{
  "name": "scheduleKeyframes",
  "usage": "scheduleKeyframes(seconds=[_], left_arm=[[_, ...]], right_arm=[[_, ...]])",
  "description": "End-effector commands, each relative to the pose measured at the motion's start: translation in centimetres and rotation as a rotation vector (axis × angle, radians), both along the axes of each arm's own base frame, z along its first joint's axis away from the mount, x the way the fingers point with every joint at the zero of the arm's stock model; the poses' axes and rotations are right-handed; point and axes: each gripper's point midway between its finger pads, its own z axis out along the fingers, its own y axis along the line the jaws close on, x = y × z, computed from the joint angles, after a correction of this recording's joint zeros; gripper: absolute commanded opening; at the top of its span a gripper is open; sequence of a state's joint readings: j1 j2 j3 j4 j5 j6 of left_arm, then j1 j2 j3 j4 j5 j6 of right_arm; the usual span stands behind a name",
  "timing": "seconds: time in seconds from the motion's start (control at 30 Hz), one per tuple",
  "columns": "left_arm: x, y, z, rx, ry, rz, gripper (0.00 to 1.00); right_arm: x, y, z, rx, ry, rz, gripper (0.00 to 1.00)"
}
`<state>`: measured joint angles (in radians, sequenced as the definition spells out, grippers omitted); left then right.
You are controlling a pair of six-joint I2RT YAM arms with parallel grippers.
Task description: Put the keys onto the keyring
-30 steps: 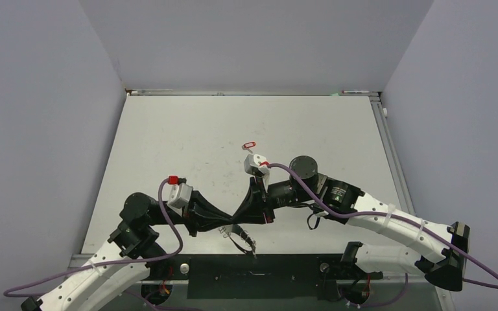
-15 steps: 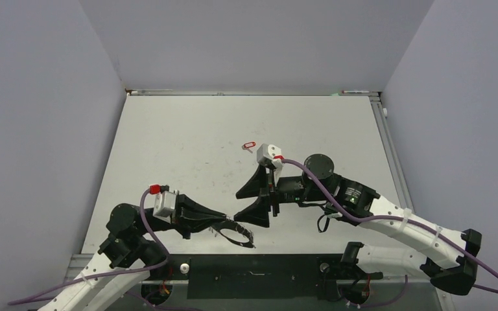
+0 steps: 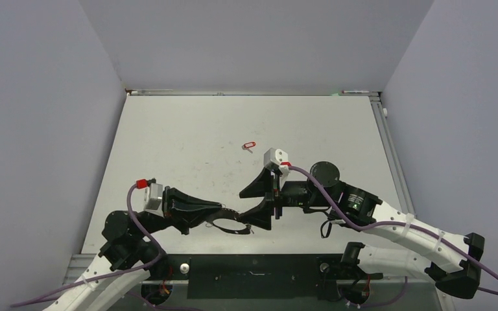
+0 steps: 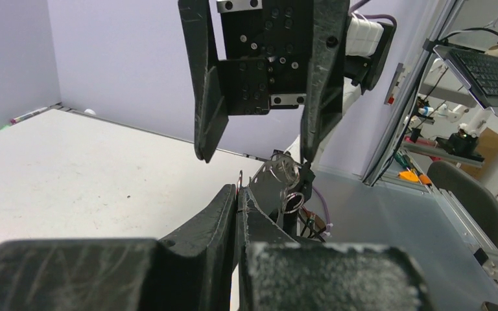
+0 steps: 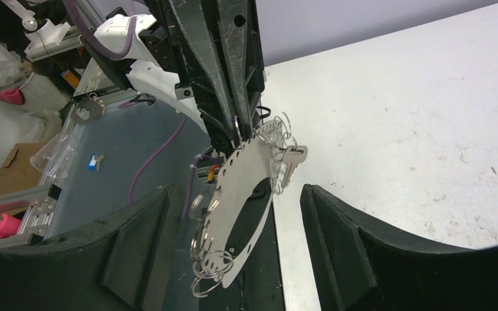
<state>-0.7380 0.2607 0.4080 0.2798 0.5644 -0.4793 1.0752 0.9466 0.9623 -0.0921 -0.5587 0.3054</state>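
In front of your open right pincer (image 5: 233,220), the left pincer (image 5: 237,126) clamps the keyring (image 5: 243,184); its 1 hanging grey key (image 5: 290,162) shows clearly only in the right wrist view.

Nothing here can be read from where I stand. The sticker (image 3: 356,199) on the round motor housing of the right arm (image 3: 395,223), at the near right of the table (image 3: 188,136), carries print too small to make out. The red tag (image 3: 249,144) lying toward the far middle shows no legible writing. The pale keyring (image 5: 241,188) bears no lettering I can tell. The keyboard (image 4: 493,70) off to the right is too blurred.
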Motion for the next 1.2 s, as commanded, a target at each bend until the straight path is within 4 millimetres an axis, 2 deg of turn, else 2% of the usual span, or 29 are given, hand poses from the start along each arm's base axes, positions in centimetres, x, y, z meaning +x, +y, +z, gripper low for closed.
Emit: scheduleKeyframes(seconds=[0.0,0.27,0.47,0.57,0.63,0.73,0.83,0.87,0.97,1.17], left_arm=[[0.5,1.1,2.5,-0.094,-0.019,0.062,0.00],[0.7,1.7,2.9,-0.139,0.000,0.094,0.00],[1.0,2.0,3.1,-0.167,0.019,0.108,0.00],[1.0,2.1,3.1,-0.178,0.027,0.109,0.00],[0.9,2.0,3.1,-0.179,0.030,0.106,0.00],[0.9,2.0,3.1,-0.173,0.032,0.104,0.00],[0.8,2.1,3.0,-0.156,0.032,0.107,0.00],[0.7,2.1,3.0,-0.148,0.034,0.108,0.00],[0.6,2.4,3.0,-0.130,0.044,0.116,0.00],[0.4,2.5,2.9,-0.122,0.096,0.111,0.00]], right_arm=[[-1.1,0.6,2.4,0.094,-0.064,0.060,0.70],[-1.7,1.7,0.9,0.068,-0.071,0.073,0.77],[-2.3,2.9,-0.5,0.055,-0.074,0.086,0.75],[-2.1,3.5,-1.1,0.043,-0.083,0.074,0.66],[-1.9,3.8,-1.4,0.038,-0.087,0.062,0.56],[-1.7,4.0,-1.5,0.035,-0.104,0.054,0.35],[-0.9,3.7,-1.1,0.029,-0.133,0.004,0.09],[-0.5,3.5,-0.9,0.023,-0.146,-0.020,0.06],[0.0,2.7,0.0,0.017,-0.189,-0.054,0.05],[0.7,1.7,-0.1,-0.055,-0.257,-0.119,0.05]])
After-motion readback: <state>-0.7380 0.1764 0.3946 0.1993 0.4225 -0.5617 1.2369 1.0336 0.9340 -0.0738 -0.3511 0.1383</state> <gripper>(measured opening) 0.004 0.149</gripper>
